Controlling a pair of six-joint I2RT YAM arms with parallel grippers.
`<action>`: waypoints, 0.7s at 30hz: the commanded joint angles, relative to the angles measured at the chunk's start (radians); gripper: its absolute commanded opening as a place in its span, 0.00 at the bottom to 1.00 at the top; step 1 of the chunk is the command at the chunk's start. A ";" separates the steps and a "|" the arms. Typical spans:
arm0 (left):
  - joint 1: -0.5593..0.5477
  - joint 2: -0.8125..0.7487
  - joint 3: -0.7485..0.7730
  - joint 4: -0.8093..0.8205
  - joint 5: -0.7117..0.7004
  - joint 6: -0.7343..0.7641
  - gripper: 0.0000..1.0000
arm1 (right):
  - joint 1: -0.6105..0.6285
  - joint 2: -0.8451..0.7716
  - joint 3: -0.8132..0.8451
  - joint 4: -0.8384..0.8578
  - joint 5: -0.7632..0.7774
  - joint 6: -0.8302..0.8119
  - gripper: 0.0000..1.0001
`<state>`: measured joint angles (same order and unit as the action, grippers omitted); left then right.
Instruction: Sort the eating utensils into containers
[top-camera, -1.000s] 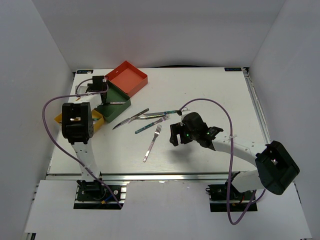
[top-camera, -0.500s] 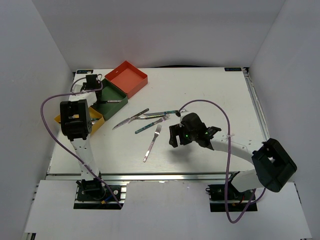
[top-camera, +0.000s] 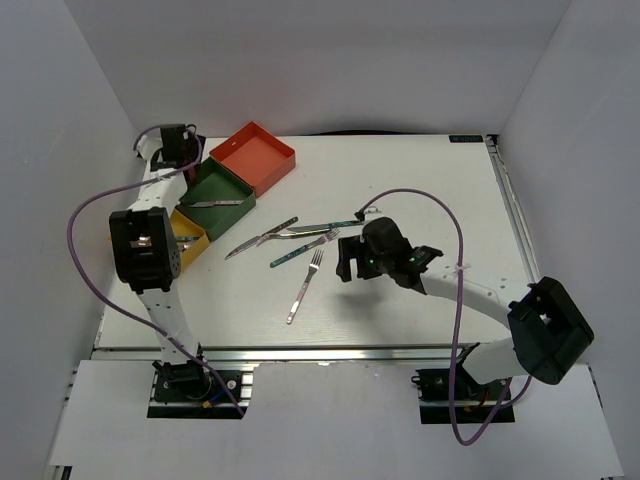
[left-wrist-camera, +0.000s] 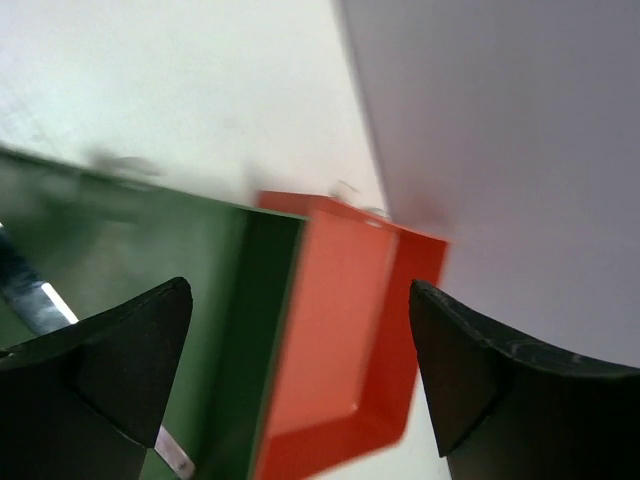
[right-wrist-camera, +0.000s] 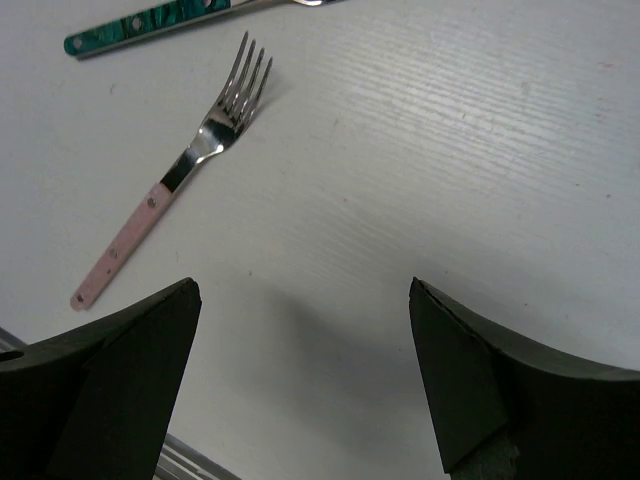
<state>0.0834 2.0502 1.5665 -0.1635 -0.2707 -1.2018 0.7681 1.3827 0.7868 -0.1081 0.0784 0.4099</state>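
Observation:
The red-orange tray, dark green tray and yellow tray stand at the back left. A silver knife lies in the green tray. My left gripper is open and empty above the back-left corner; its view shows the green tray, a knife blade and the red tray. Loose utensils lie mid-table: a pink-handled fork, a teal-handled one, and knives. My right gripper is open and empty, right of the fork.
White walls close the table in on the left, back and right. The left arm's purple cable loops beside the yellow tray. A teal handle lies at the top of the right wrist view.
My left gripper has drawn back from over the green tray towards the back-left corner. My right gripper has edged slightly towards the back.

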 joint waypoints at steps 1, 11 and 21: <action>-0.040 -0.150 0.119 -0.079 0.056 0.219 0.98 | 0.000 -0.022 0.060 -0.027 0.095 0.049 0.89; -0.305 -0.502 -0.117 -0.247 0.158 0.695 0.98 | -0.049 0.047 0.209 -0.116 0.069 0.012 0.89; -0.392 -0.930 -0.543 -0.390 0.097 0.774 0.98 | -0.017 0.160 0.258 -0.127 -0.034 0.055 0.76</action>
<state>-0.3157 1.2797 1.1034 -0.4992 -0.1444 -0.5045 0.7101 1.4960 0.9916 -0.2012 0.0250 0.4149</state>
